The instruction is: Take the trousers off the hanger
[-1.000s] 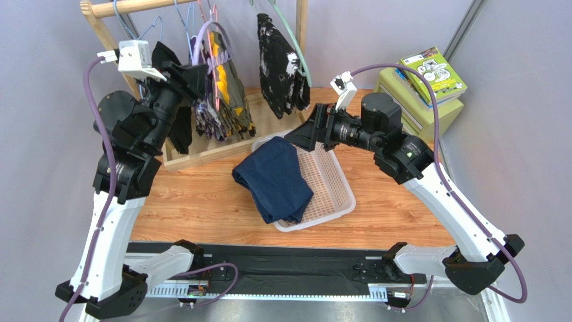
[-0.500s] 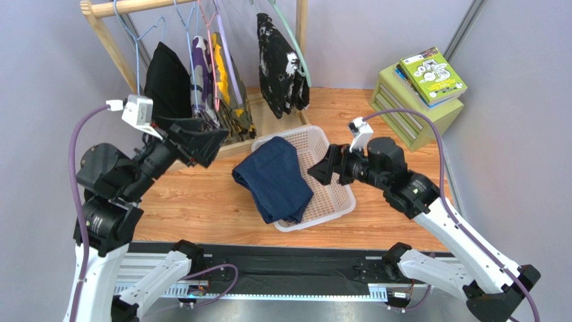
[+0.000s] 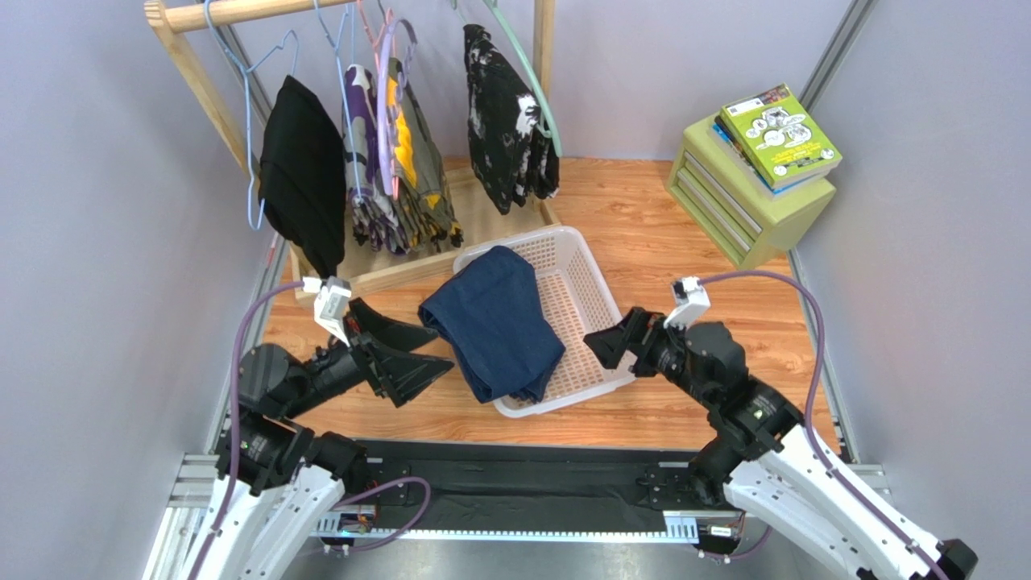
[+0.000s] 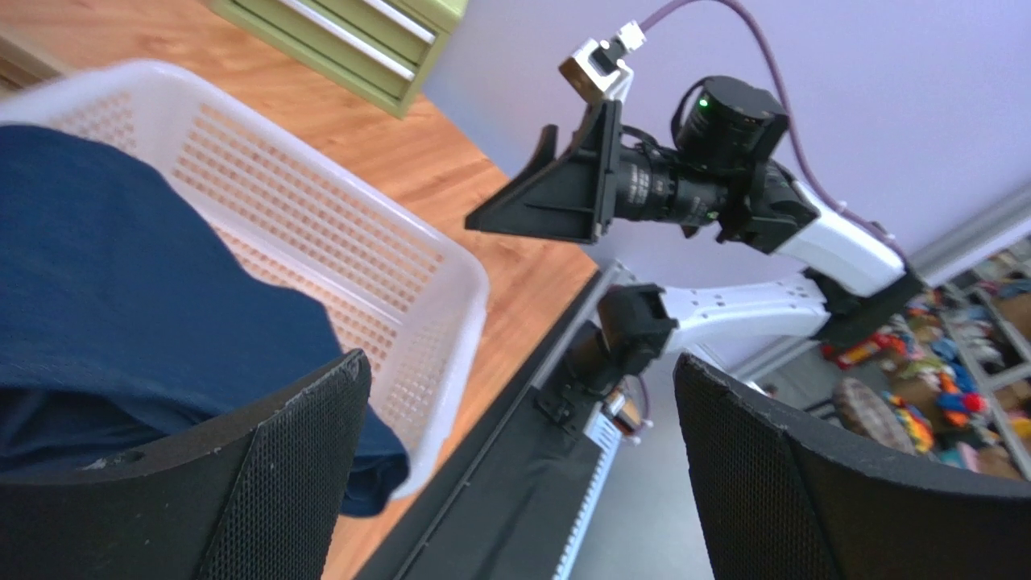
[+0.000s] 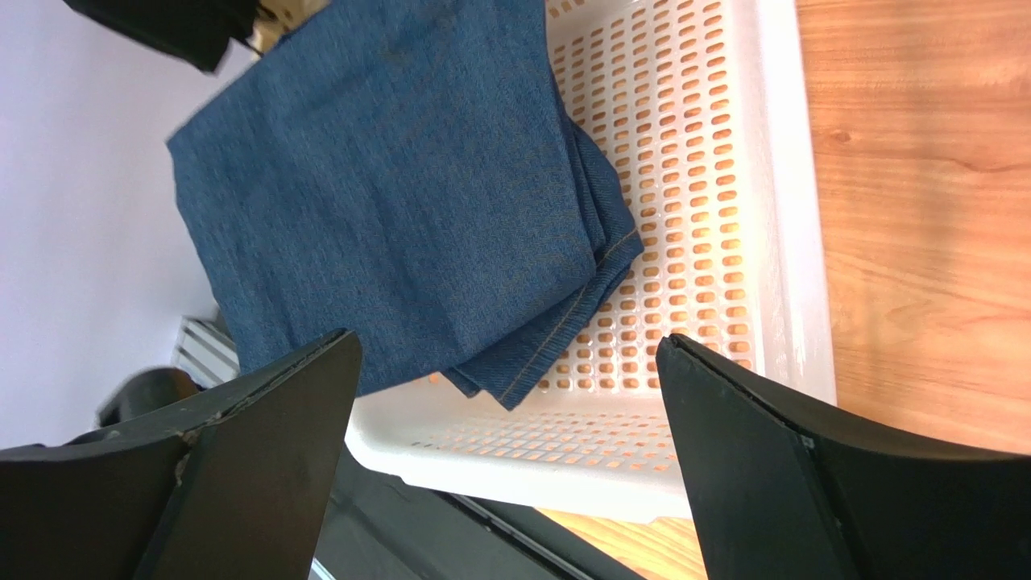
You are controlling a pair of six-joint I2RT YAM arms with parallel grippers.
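Note:
The dark navy trousers (image 3: 490,320) lie folded in the white basket (image 3: 593,284), with one end draped over its near-left rim. Nothing holds them. The lilac hanger (image 3: 384,97) hangs on the wooden rack among patterned garments, apart from the trousers. My left gripper (image 3: 418,353) hovers high just left of the trousers, open and empty. My right gripper (image 3: 609,343) sits by the basket's right rim, open and empty. The left wrist view shows the trousers (image 4: 121,266) and the basket (image 4: 363,242) beyond my left gripper (image 4: 520,363). In the right wrist view, my right gripper (image 5: 508,342) frames the trousers (image 5: 387,181) in the basket (image 5: 726,181).
The wooden rack (image 3: 218,15) at the back left carries a black garment (image 3: 297,157) on a light-blue hanger, patterned garments (image 3: 412,193) and a black-and-white blotched garment (image 3: 508,115). A green drawer box (image 3: 738,193) with books stands at the back right.
Both arms have dropped and drawn back toward the near edge. The left gripper came away from the rack and opened wide. The trousers have not moved in the basket.

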